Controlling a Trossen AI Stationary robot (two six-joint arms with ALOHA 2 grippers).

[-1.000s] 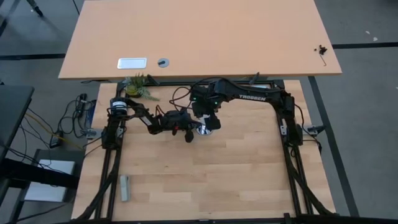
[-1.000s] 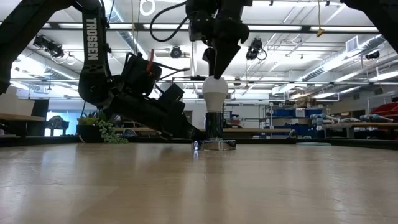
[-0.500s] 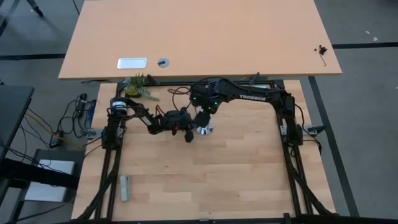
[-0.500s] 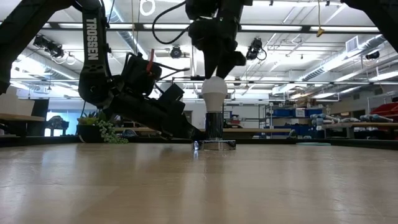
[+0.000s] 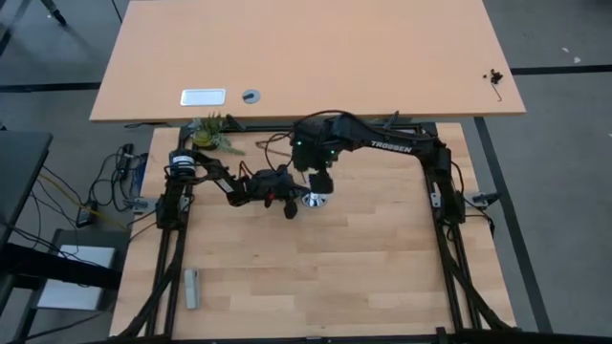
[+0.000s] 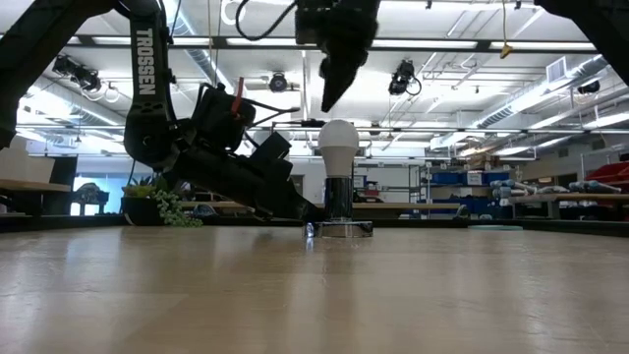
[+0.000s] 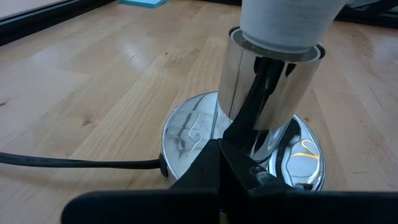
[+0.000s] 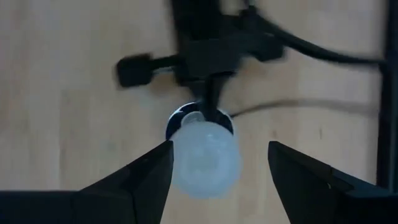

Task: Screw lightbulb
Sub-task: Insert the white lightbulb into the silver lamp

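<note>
Clear air over lightbulb [image 6: 340, 138]; left claw [image 5: 290, 204] blocks socket [image 7: 273, 93] base.

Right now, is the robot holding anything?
The right gripper is open above the lightbulb, holding nothing. The left gripper is shut, its tip at the socket's base; no hold shows.

High view looks straight down; low view level across the table [image 6: 314, 295]; both wrists close on the lightbulb [image 8: 205, 158].

Lightbulb [image 6: 339, 147] upright in socket [image 6: 339, 208] on bench [image 6: 314, 295]. Right gripper [image 6: 329, 98] directly above, apart; left gripper [image 5: 295, 203] beside socket base.
</note>
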